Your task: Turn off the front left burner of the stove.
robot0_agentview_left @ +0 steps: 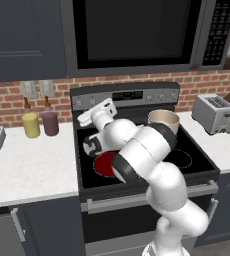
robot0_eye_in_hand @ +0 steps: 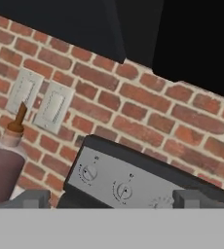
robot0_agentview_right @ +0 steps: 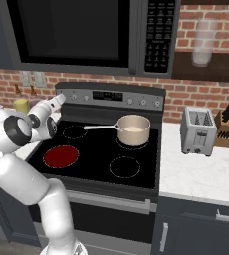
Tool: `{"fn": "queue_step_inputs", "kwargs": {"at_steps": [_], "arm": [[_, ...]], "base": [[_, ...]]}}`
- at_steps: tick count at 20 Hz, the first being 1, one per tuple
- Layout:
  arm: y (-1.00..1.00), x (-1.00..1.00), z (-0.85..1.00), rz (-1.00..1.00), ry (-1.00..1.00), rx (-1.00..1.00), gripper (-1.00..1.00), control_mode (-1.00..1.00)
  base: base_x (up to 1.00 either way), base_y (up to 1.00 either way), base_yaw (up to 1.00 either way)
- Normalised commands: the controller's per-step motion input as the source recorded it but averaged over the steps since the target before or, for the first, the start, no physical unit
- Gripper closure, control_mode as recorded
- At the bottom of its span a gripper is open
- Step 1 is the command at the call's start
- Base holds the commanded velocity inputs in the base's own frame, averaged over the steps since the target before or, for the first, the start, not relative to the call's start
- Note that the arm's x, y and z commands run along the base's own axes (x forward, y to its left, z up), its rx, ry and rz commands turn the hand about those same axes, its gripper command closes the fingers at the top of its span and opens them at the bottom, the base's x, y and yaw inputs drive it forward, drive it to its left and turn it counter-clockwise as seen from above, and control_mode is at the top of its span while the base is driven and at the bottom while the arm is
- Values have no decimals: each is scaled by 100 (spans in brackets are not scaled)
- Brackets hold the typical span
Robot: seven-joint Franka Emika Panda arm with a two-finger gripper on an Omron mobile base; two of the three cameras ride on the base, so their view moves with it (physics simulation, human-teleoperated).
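On the black glass stove (robot0_agentview_right: 99,154), the round front left burner (robot0_agentview_right: 60,156) glowed red. Near its grey steel knobs (robot0_eye_in_hand: 88,173) I held my tool (robot0_eye_in_hand: 111,199) released, empty.

even, soft rendered light; slightly blurry, shadowless.

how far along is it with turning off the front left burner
Done so far: the arm has reached over the stove toward the back panel's left end. In hand: the gripper sits near the left knobs, jaws apart, not visibly touching one. Left: the front left burner glows red, so a knob has yet to be gripped and turned. The pot sits on the back right zone.
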Motion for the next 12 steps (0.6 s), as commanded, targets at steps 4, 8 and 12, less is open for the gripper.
{"fn": "queue_step_inputs", "kwargs": {"at_steps": [4, 8, 12], "arm": [[0, 16, -58, 2, 0, 0, -100, -100], [0, 12, -29, 3, -1, 0, -100, -100], [0, 28, -1, 2, 0, 0, -100, -100]], "base": [[0, 0, 0], [0, 0, 0], [0, 0, 0]]}}
